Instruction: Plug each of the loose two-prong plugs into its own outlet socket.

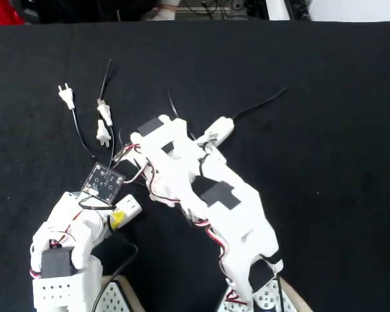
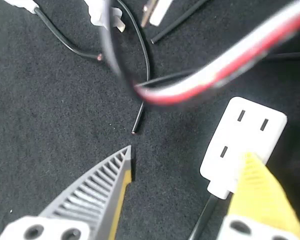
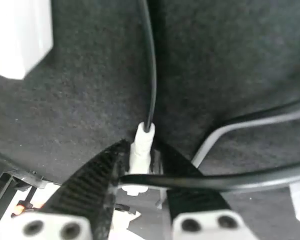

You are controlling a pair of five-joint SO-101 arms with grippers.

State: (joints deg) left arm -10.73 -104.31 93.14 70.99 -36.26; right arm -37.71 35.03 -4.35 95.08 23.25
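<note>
The black table (image 1: 338,162) is lying open along its whole right side and far edge, leaving plenty of room to pass. The right arm (image 1: 214,195) is stretching diagonally across the middle, standing between the left gripper (image 2: 187,155) and the far outlet socket (image 1: 218,132). Black cords (image 1: 80,136) are trailing around the loose plugs (image 1: 103,133) at the far left. A near outlet socket (image 2: 242,142) is crowding the left gripper's yellow finger (image 2: 255,195), and a servo cable bundle (image 2: 230,55) is hanging between it and the plugs.

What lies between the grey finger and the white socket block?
Bare black cloth, in the left wrist view; a black cord's end lies just off the grey finger, away from the socket block.
</note>
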